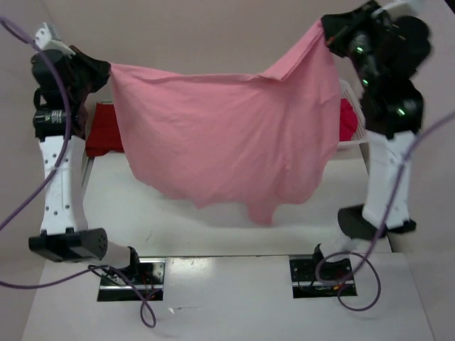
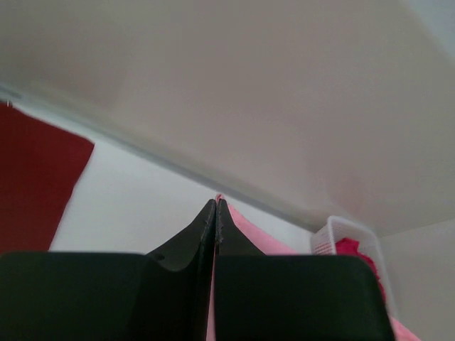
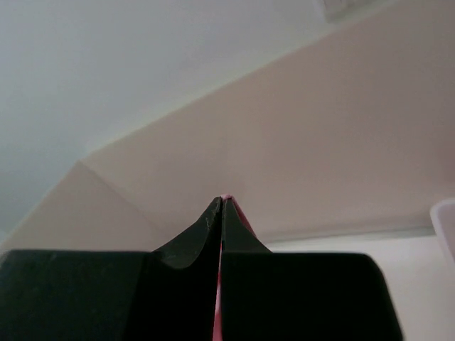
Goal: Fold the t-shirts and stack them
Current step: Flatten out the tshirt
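Observation:
A light pink t-shirt (image 1: 227, 135) hangs spread in the air between both arms, its lower edge dangling above the table. My left gripper (image 1: 105, 69) is shut on its left corner and my right gripper (image 1: 325, 30) is shut on its right corner, held higher. In the left wrist view the fingertips (image 2: 215, 206) pinch pink cloth (image 2: 249, 231). Pink also shows between the fingertips (image 3: 222, 202) in the right wrist view. A dark red t-shirt (image 1: 103, 131) lies folded at the back left. A crimson-magenta t-shirt (image 1: 348, 119) sits in the basket.
A white lattice basket (image 1: 350, 92) stands at the back right, behind the right arm, also visible as the basket (image 2: 341, 238) in the left wrist view. The white table (image 1: 142, 206) lies under the hanging shirt. Purple cables trail along both sides.

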Available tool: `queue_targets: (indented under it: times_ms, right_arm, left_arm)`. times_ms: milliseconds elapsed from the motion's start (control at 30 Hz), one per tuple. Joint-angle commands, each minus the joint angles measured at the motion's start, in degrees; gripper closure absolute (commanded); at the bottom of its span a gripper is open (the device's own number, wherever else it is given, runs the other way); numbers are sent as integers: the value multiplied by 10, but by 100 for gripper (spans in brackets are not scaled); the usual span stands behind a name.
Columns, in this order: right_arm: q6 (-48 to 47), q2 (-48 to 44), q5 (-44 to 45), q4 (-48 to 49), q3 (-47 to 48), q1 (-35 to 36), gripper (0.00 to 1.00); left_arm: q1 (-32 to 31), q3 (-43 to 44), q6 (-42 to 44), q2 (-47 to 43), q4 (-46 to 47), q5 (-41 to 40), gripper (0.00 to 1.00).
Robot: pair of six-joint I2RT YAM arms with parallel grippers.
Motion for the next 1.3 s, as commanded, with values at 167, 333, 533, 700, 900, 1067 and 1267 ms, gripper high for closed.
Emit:
queue_targets:
  times_ms: [167,333,533,700,900,1067,1267]
  right_arm:
    - [6,220,-33,2,134,-21,100]
    - [49,198,-71,69,164,-50,100]
    - [71,155,-104,95,161,-62,100]
    - [76,112,-132,69,-10,-62,100]
    - [44,-50,-105,150,-440,-62,100]
    - [31,-128,-90,173,-729,-62,100]
    - [20,-167,-84,124,-863,-62,100]
  left_arm:
    - [14,7,-39,142,89,36,100]
    - [36,117,-75,178,94,78,100]
    - [72,167,-90,178,106,98,100]
    - [79,82,-78,151,133,98,100]
    - [79,-159,-64,63,207,103,100]
    - [79,-409,-37,3,236,90,100]
    - [84,-583,-3,-27,227,64,100]
